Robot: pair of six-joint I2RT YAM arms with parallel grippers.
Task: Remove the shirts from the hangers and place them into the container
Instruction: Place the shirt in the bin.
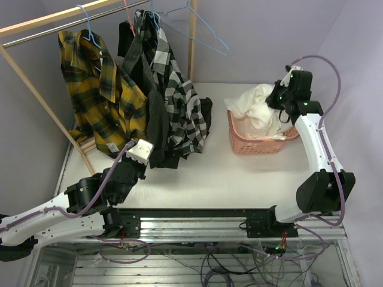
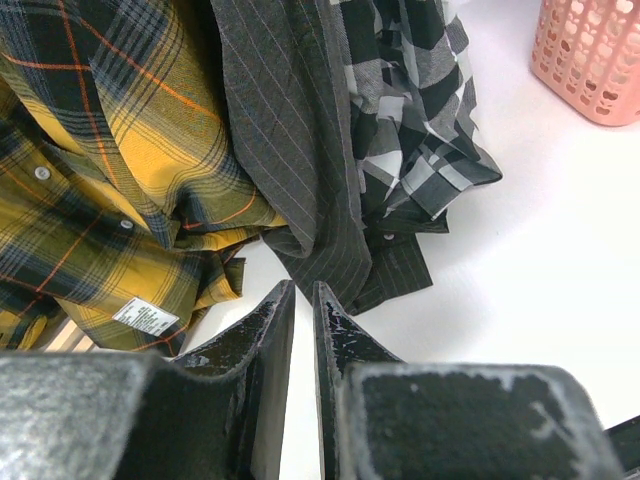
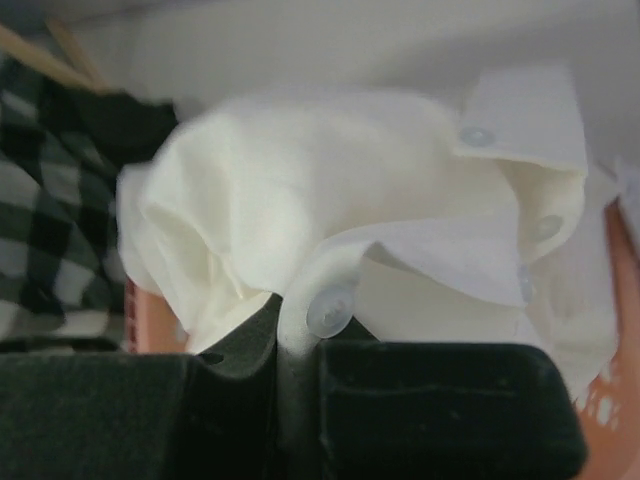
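The yellow-and-black plaid shirt (image 1: 102, 89) (image 2: 90, 150), the charcoal pinstriped shirt (image 1: 151, 113) (image 2: 290, 130) and the black-and-white checked shirt (image 1: 182, 101) (image 2: 420, 120) hang on the rack, their hems above the table. A light blue hanger (image 1: 203, 31) hangs bare. My left gripper (image 2: 303, 292) is low by the pinstriped hem, its jaws a narrow slit apart with nothing between them. The white shirt (image 1: 257, 106) (image 3: 330, 190) is heaped over the pink container (image 1: 257, 143) (image 2: 590, 60). My right gripper (image 1: 278, 98) (image 3: 290, 335) is shut on its buttoned edge.
The wooden rack has an upright pole (image 1: 192, 42) behind the shirts and a slanted leg (image 1: 42, 101) at the left. Purple walls close off the back and right. The container stands at the right of the white table (image 1: 197, 173).
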